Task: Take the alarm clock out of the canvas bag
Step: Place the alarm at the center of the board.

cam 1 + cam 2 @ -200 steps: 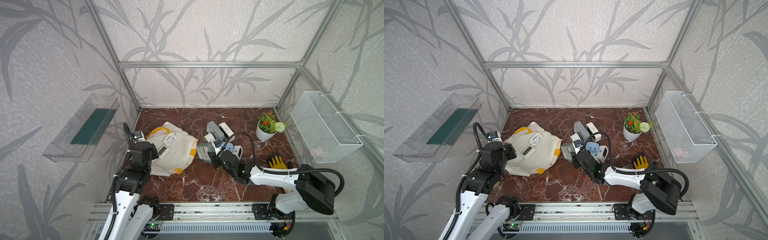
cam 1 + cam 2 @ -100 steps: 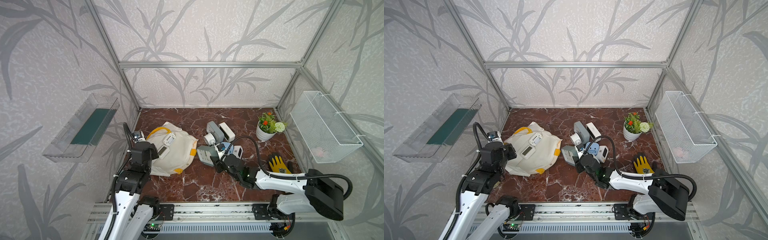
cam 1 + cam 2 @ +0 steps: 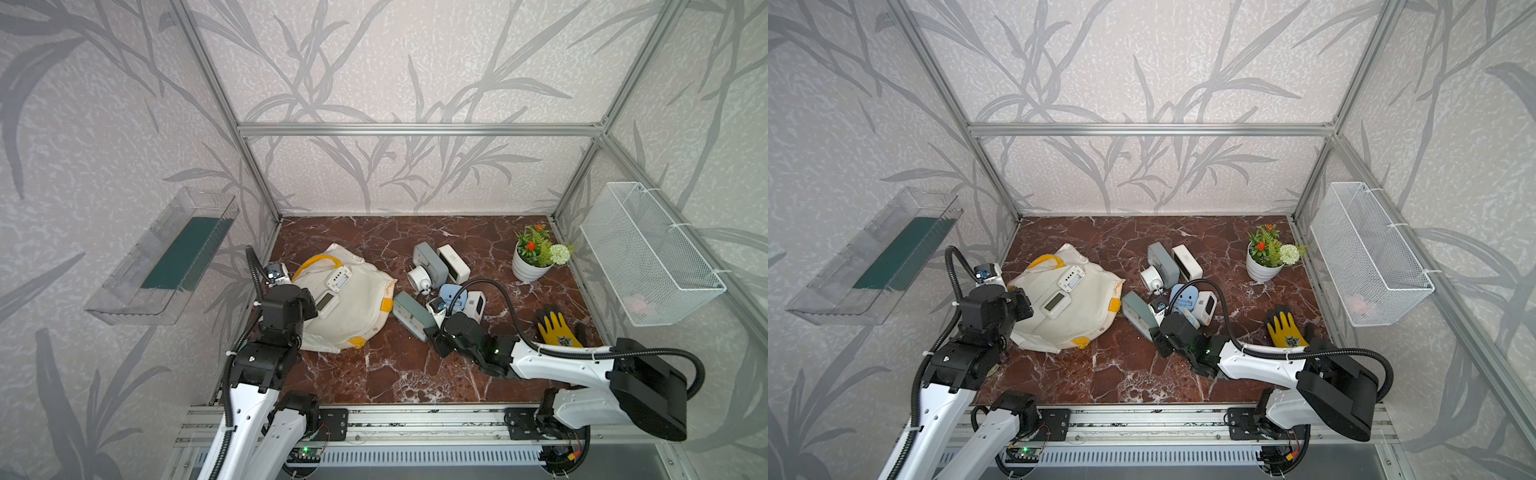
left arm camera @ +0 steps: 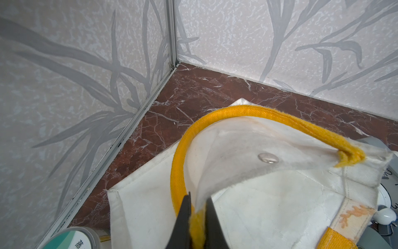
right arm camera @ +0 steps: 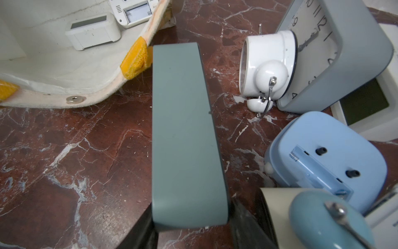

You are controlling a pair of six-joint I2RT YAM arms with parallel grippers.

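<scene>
The right gripper (image 5: 192, 209) straddles the near end of a green-grey clock (image 3: 409, 316). The clock stands on edge on the table (image 3: 374, 374), just outside the mouth of the bag (image 3: 353, 309). Whether the jaws press it cannot be told. The left gripper (image 4: 197, 201) is clamped on the bag's yellow handle (image 4: 247, 116). One white clock (image 3: 1054, 302) and another (image 3: 1072, 277) lie in the bag.

On my desk (image 3: 395, 374) the canvas bag (image 3: 357, 316) lies slumped, with two white digital clocks (image 3: 338, 279) showing against its cloth. My left gripper (image 3: 311, 306) is at the bag's left edge, its jaws hidden under the wrist. My right gripper (image 3: 432, 332) sits at the near end of a grey-green clock (image 3: 409, 316) just beside the bag. The other clocks (image 3: 432, 259) cluster behind it.
</scene>
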